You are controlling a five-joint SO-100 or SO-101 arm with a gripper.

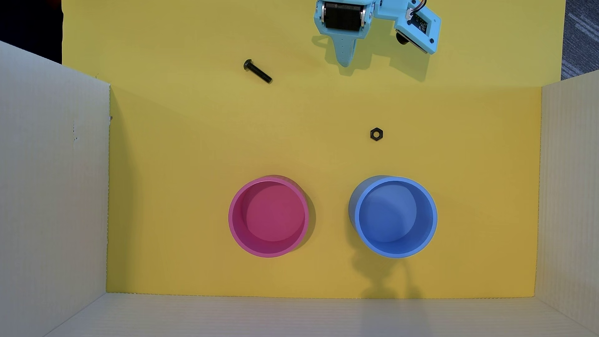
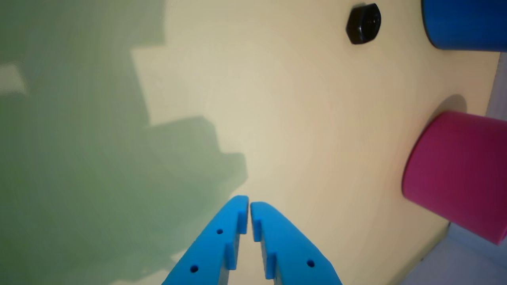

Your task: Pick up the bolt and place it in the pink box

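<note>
One bolt lies flat on the yellow mat, head up-left and threaded end down-right in the overhead view, well apart from everything else and out in the open. My gripper hangs to its right in that view, near the top edge, and touches nothing. From my wrist view the two blue fingers meet at their tips, with only a thin slit between them, so my jaws are closed on nothing at all; my gripper points down at bare mat beside my own shadow. The bolt does not show from my wrist. Lower on the mat in the overhead view stands the pink box, upright and empty, almost straight below the bolt; from my wrist it sits at the right edge. Just beside it, not touching, stands a blue cup, also empty. Between my gripper and that cup rests a small black nut, seen from my wrist near the top. White cardboard walls close in three sides.
</note>
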